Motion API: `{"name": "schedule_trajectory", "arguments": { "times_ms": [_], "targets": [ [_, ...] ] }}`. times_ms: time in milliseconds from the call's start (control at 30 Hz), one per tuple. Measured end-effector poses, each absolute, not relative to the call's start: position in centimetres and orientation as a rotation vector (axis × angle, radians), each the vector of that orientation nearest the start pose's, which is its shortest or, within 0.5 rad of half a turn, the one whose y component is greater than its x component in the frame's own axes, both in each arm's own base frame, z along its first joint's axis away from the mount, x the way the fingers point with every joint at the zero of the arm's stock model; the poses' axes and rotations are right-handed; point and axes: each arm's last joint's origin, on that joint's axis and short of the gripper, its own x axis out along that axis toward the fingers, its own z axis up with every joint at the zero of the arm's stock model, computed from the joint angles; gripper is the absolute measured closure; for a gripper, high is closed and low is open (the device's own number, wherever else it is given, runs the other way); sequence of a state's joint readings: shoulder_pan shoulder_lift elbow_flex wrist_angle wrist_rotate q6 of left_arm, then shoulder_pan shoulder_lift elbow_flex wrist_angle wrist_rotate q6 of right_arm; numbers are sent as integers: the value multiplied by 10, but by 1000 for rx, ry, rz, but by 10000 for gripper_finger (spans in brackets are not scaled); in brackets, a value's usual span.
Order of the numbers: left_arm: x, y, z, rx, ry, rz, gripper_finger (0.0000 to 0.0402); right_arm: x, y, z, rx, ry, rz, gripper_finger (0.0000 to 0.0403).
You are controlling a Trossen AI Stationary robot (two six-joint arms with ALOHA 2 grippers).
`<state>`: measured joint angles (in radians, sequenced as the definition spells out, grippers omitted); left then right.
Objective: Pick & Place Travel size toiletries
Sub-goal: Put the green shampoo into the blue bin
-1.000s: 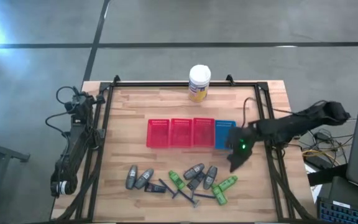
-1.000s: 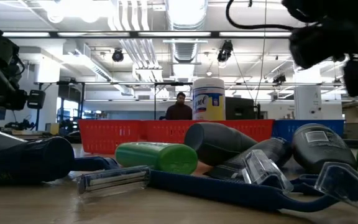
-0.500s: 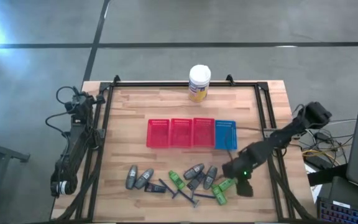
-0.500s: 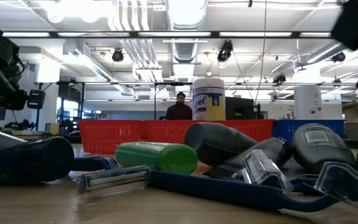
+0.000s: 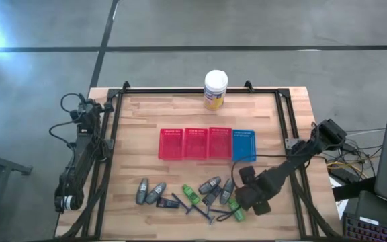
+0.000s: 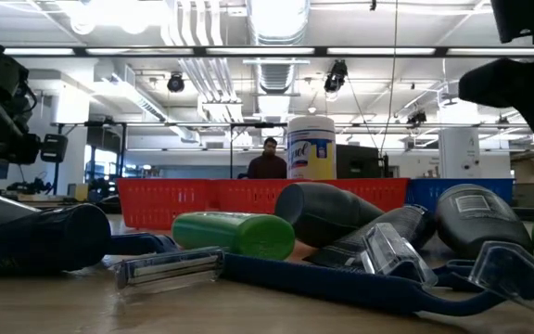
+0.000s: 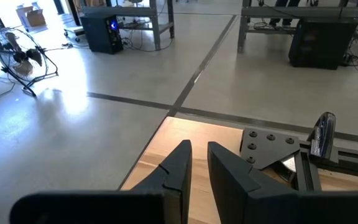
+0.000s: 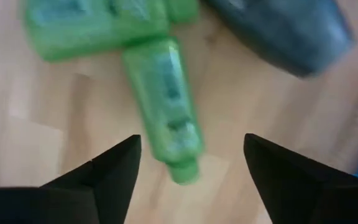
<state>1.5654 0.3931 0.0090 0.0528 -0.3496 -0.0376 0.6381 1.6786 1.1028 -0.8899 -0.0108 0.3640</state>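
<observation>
The toiletries lie in a loose row near the table's near edge: grey tubes (image 5: pixel 150 193) (image 5: pixel 210 185), green tubes (image 5: pixel 191 195) and thin dark razors (image 5: pixel 207 214). My right gripper (image 5: pixel 247 202) hangs open above the row's right end. In the right wrist view its fingers (image 8: pixel 192 143) stand apart on either side of a green tube (image 8: pixel 166 106), clear of it. That tube lies flat on the wood below a second green tube (image 8: pixel 92 25), with a grey tube (image 8: pixel 284 31) beside them. My left gripper (image 7: pixel 197 165) waits slightly open at the far left corner.
Three red mesh baskets (image 5: pixel 195 143) and a blue one (image 5: pixel 243 144) stand in a row at mid-table, just beyond the toiletries. A white-lidded yellow canister (image 5: pixel 216 89) stands at the far edge. A person (image 6: pixel 268 160) shows in the room behind. Bare wood lies left and right of the row.
My right gripper has moved from beside the blue basket toward the table's near edge and down, ending over the green tubes at the right end of the row. The toiletries have not moved.
</observation>
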Motion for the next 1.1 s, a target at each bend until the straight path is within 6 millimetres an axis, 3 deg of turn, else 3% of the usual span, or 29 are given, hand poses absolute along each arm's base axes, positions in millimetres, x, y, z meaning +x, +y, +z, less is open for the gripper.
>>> {"name": "schedule_trajectory", "arguments": {
  "times_ms": [233,467,1100],
  "targets": [
    [-9,116,138,-246,283,1902,344,234,179,173,-148,1449,331,95],
    [-9,116,138,-246,282,1902,344,226,171,152,-193,1448,283,92],
    [-9,116,138,-246,282,1902,344,216,168,129,-183,1374,315,197]
  ]
}}
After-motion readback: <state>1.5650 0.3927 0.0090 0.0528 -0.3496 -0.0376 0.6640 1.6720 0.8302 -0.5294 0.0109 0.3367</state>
